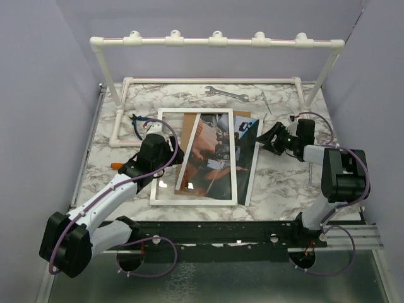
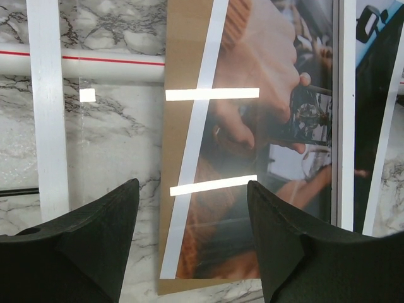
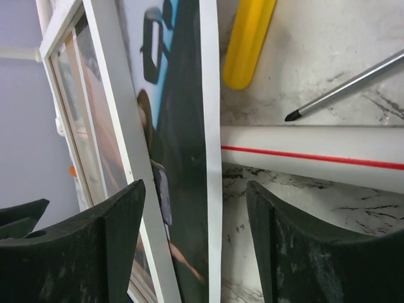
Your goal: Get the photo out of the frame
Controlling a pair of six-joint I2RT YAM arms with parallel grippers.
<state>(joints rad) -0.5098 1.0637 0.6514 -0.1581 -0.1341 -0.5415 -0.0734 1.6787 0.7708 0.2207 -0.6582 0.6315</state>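
The photo [image 1: 245, 148] juts past the frame [image 1: 192, 201] on the right, long edge top to bottom, just left of the nearer right gripper [image 1: 264, 141], jaws apart like the left gripper [image 1: 172, 153].

Bright even overhead light, white glare bars on frame [image 2: 189, 145] glass, soft shadows

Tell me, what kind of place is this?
Probably a robot practice lab, not a home: a left arm and right arm bolted to a marble-look table, a white pipe rack behind, plain purple walls around.
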